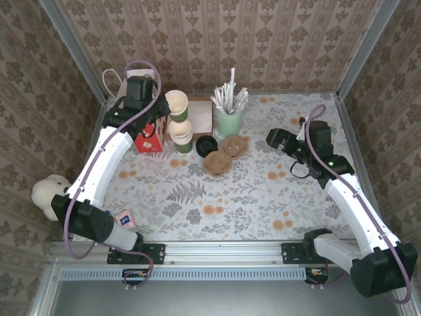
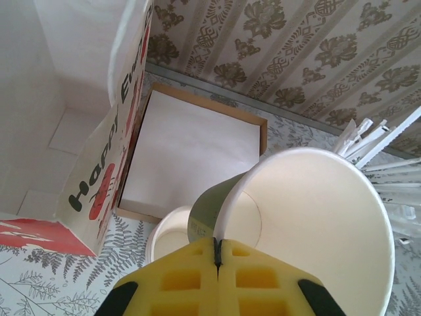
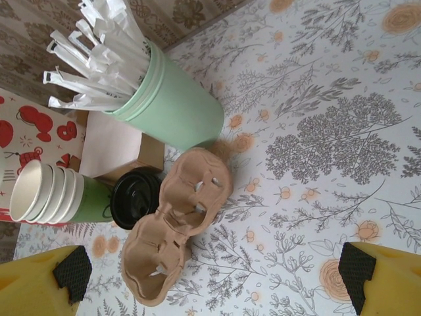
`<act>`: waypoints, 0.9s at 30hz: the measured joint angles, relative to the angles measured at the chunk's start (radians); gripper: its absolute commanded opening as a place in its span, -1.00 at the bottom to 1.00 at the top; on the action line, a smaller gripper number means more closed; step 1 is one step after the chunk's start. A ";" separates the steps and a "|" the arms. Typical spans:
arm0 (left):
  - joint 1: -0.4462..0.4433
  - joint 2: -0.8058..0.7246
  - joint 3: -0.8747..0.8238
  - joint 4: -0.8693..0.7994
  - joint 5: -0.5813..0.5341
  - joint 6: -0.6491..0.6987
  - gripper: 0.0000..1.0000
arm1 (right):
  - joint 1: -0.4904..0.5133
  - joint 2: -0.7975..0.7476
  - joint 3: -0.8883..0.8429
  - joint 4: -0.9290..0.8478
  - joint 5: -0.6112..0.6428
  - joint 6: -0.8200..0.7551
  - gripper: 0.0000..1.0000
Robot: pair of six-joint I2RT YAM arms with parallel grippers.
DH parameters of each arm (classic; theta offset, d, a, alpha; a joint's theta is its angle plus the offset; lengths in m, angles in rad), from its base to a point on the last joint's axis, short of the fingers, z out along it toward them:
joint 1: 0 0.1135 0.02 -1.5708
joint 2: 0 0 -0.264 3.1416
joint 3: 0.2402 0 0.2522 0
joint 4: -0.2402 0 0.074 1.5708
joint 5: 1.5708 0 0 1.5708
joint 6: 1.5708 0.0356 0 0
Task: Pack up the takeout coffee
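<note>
Pinching the rim of a lidless cup (image 2: 316, 217), the left gripper (image 2: 217, 247) hangs a little left of centre. The right gripper (image 3: 214, 270) is apart. The black cup lids lie just beside a cardboard carrier (image 3: 177, 230).

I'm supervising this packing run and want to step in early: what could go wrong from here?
1. The left hand pinches a lidless cup by its thin rim, tilted over the stack of cups; it could slip or buckle.
2. The black cup lids sit crowded between that stack and the cup carrier, so the open right hand may knock either when reaching in.
</note>
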 measured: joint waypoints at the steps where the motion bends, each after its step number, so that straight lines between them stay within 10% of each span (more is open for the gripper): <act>1: 0.003 -0.001 0.007 -0.010 0.011 0.002 -1.00 | 0.010 0.009 0.005 0.000 0.003 0.000 1.00; 12: -0.010 -0.142 -0.002 -0.222 0.146 0.080 -1.00 | 0.124 0.133 0.069 0.050 0.029 0.000 1.00; 27: -0.147 -0.289 -0.430 -0.084 0.314 0.236 -1.00 | 0.344 0.599 0.280 0.177 -0.086 0.092 1.00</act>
